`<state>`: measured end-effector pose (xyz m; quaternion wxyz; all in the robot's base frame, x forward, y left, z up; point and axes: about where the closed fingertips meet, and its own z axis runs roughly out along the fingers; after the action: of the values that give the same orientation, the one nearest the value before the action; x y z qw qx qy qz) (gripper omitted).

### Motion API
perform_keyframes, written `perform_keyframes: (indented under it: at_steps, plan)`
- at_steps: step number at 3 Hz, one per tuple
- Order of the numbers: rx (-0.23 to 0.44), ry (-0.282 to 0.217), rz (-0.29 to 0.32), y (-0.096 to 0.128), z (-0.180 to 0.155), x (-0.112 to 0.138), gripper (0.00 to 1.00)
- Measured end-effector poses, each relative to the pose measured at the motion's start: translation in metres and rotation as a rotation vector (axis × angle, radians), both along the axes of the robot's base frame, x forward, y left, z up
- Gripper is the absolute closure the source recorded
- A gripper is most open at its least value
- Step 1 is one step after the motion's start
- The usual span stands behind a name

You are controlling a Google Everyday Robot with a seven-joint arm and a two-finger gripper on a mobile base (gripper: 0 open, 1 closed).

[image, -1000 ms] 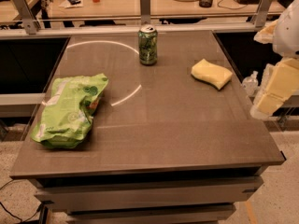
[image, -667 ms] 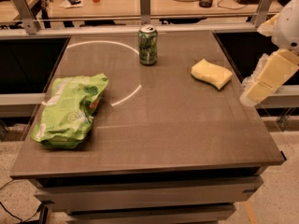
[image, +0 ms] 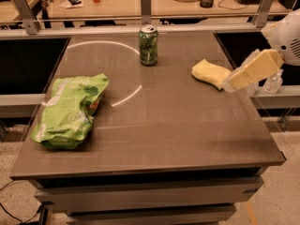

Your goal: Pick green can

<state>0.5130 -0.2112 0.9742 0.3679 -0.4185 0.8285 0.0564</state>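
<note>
The green can point(image: 148, 45) stands upright at the far middle of the grey table point(image: 164, 139). It has a dark green patterned body and a silver top. My gripper point(image: 236, 82) comes in from the right at the table's right edge. It is a cream-coloured piece tilted down to the left, hanging just beside a yellow sponge point(image: 210, 72). The gripper is well to the right of the can and nearer to me. It holds nothing that I can see.
A large light-green snack bag point(image: 69, 110) lies on the left side of the table. A metal rail point(image: 145, 20) runs behind the can, with a cluttered desk beyond it. A white arc is marked on the tabletop point(image: 125, 95).
My gripper has moved left, from beside the table's right edge to over that edge near the sponge. The can, bag and sponge have not moved.
</note>
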Motion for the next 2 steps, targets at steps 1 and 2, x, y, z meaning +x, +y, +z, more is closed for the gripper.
perform_keyframes:
  at_steps: [1,2]
  plan:
    - [0.159,-0.113,0.013,0.008,-0.006,0.023,0.00]
    - [0.267,-0.243,0.097,0.024,-0.003,0.053,0.00]
